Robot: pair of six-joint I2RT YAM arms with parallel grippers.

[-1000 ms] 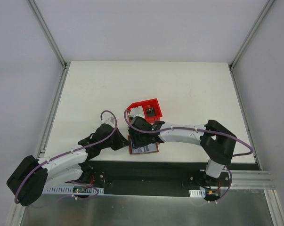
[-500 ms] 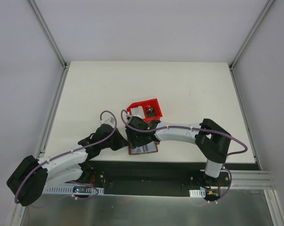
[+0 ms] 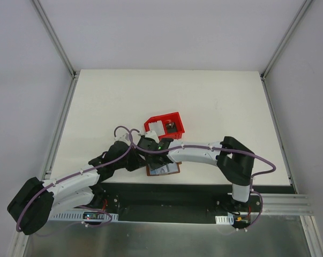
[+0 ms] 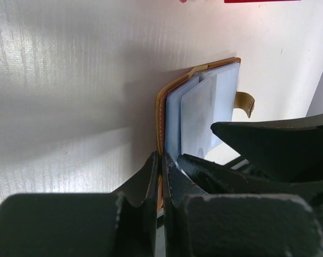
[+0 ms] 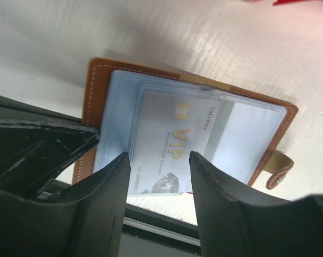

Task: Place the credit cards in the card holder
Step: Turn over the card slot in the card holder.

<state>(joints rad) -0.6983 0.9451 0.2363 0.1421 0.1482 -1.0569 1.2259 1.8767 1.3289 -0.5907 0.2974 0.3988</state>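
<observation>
Right claw (image 5: 158,158) shifted left, covering upper-left part of card holder (image 3: 166,169).

Your left arm (image 3: 75,182) and right arm (image 3: 196,153) have white links, black joint housings and purple cables clipped alongside. A green light (image 3: 159,145) shows on the right wrist. The left gripper (image 4: 160,158) has matte black fingers with pale scuffed edges.

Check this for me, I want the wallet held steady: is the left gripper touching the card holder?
Touching. The left wrist view shows the left gripper shut with the card holder's brown edge pinched between its fingers.
</observation>
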